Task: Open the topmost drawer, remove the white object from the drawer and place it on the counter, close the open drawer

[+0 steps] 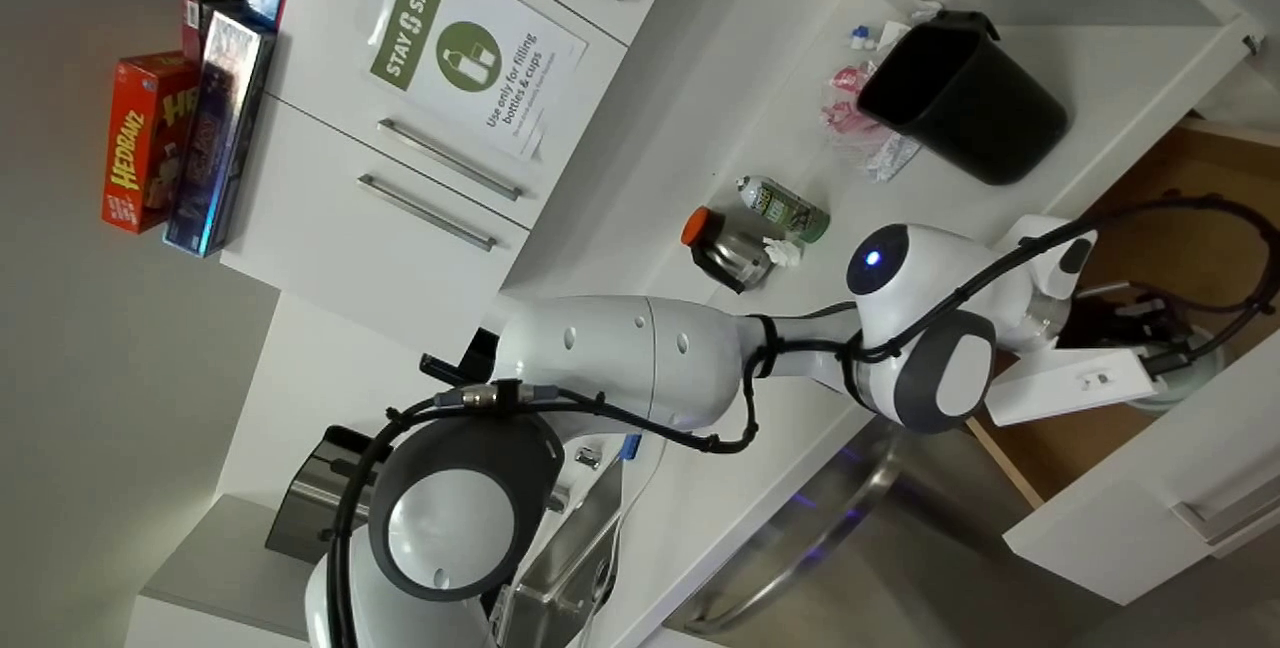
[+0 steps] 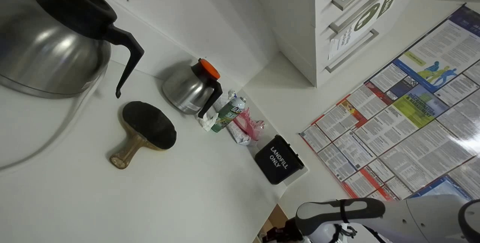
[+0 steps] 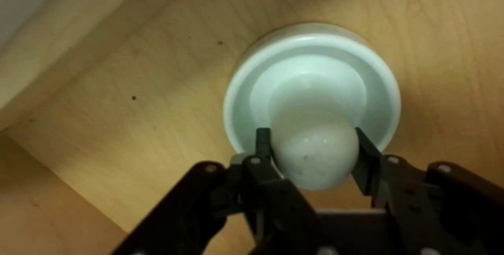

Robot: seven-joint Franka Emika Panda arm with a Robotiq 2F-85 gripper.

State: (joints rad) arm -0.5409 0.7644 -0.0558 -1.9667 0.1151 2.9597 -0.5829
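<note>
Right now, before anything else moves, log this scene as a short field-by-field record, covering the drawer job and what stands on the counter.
Topmost drawer: open
White object: in the drawer, rounded end toward the wrist camera
Jaws: one on each side of the white object, closed against it
Pale round dish: beneath the white object; whether joined to it, unclear
Counter: bears, among others, black bin, spray can, orange-lidded carafe, dark-faced paddle
Not yet done: white object onto counter; drawer shut
</note>
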